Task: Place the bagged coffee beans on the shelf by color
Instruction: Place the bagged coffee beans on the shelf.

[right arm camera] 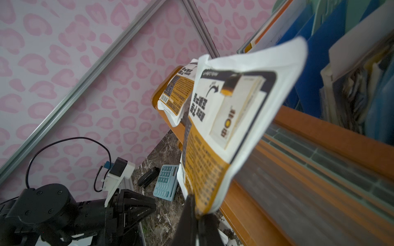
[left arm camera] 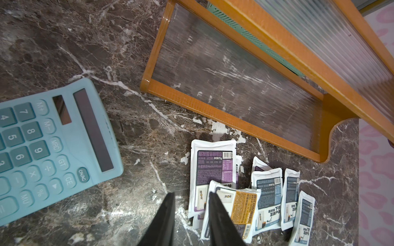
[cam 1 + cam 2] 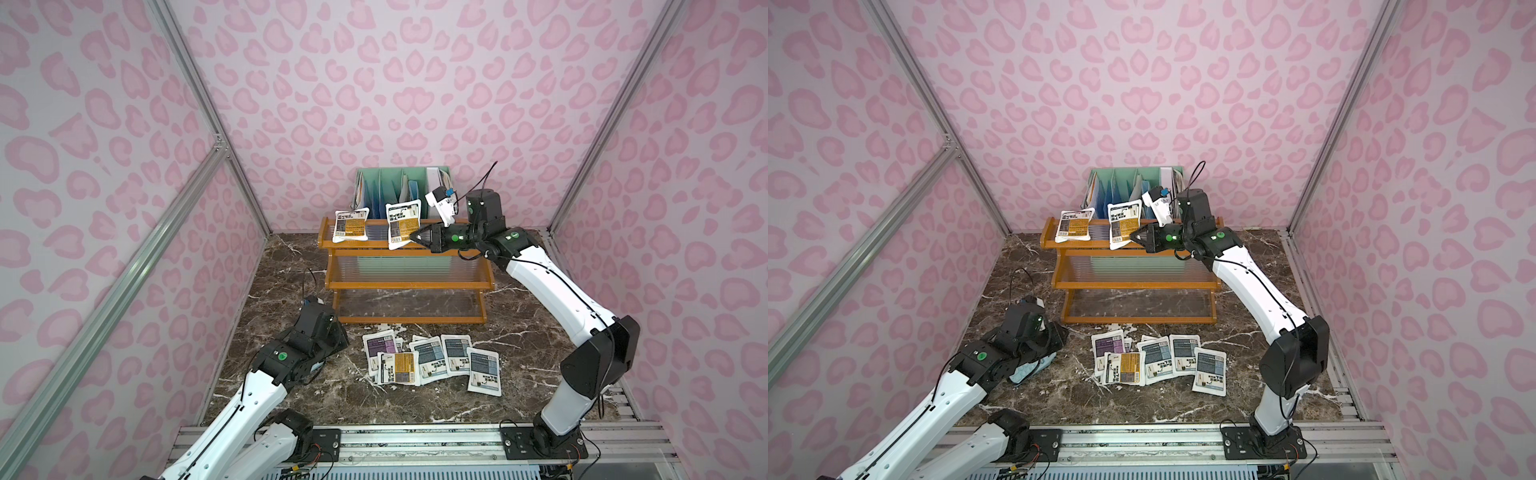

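Observation:
The orange-brown shelf (image 3: 409, 285) stands at the back of the marble table. One orange-label pouch (image 3: 350, 224) lies on the left of its top tier. My right gripper (image 3: 415, 237) (image 1: 195, 205) is shut on the lower corner of a second orange pouch (image 3: 402, 223) (image 1: 223, 119), holding it upright over the middle of that tier. In front of the shelf lie a purple pouch (image 3: 380, 345), an orange pouch (image 3: 399, 368) (image 2: 241, 210) and three grey-blue pouches (image 3: 456, 353). My left gripper (image 2: 191, 198) (image 3: 341, 337) hovers open and empty just left of this pile.
A light-blue calculator (image 2: 53, 144) (image 3: 1030, 370) lies under the left arm. A mint-green file organizer (image 3: 399, 187) with papers stands behind the shelf. The shelf's middle tier (image 3: 409, 270) and bottom tier (image 3: 409, 305) hold nothing. Pink patterned walls enclose the table.

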